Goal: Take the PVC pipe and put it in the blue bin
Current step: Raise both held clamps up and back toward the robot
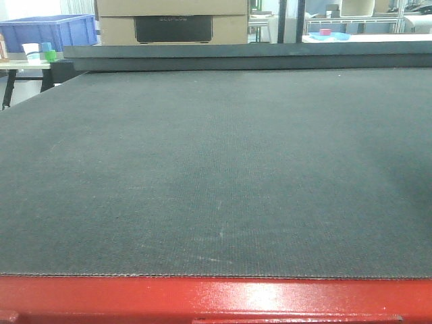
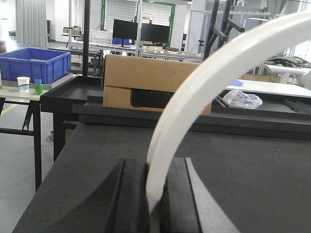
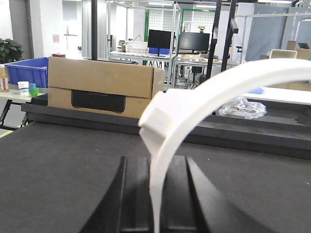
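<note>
Left wrist view: left gripper (image 2: 155,206) clamped on lower end of white PVC pipe (image 2: 194,92); long axis rises, arcs up-right. Right gripper (image 3: 158,206) closed on collared pipe (image 3: 194,104), same up-right arc. Blue bin (image 2: 34,65) far left on side table (image 2: 12,93), off bench (image 1: 216,169); contents unclear. Cups (image 2: 23,82) just beside bin. Cardboard box (image 2: 146,80) at bench's far edge, right of bin.
</note>
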